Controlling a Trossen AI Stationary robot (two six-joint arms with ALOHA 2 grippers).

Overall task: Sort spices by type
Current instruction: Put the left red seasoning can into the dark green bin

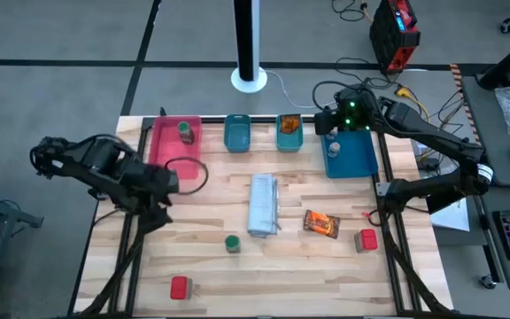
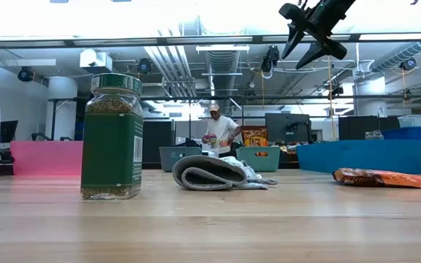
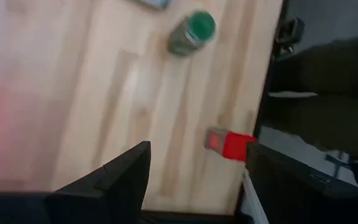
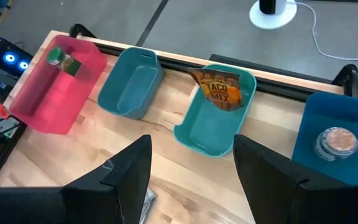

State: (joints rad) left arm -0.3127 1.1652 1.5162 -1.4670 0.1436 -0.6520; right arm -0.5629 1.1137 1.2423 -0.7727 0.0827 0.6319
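Observation:
A green-lidded jar (image 1: 232, 243) (image 2: 112, 136) (image 3: 193, 32) stands upright on the table near the middle. Also on the wood lie an orange-red packet (image 1: 321, 223) (image 2: 386, 177) and two red boxes (image 1: 367, 239) (image 1: 180, 287) (image 3: 229, 144). Another green-lidded jar (image 1: 186, 131) (image 4: 63, 61) is in the pink tray (image 1: 165, 151). One packet (image 4: 219, 88) leans in a teal tray (image 1: 289, 142), and a pale-lidded jar (image 4: 334, 142) sits in the blue tray (image 1: 357, 159). My left gripper (image 1: 159, 211) (image 3: 194, 155) hangs open above the table's left side. My right gripper (image 1: 326, 122) (image 2: 304, 45) (image 4: 191, 146) is open, high over the far right trays.
A long grey-white folded bundle (image 1: 264, 206) (image 2: 214, 174) lies mid-table. A second teal tray (image 1: 237, 133) (image 4: 129, 87) stands bare between the pink one and the packet's tray. A person (image 2: 218, 133) stands in the room beyond the far edge.

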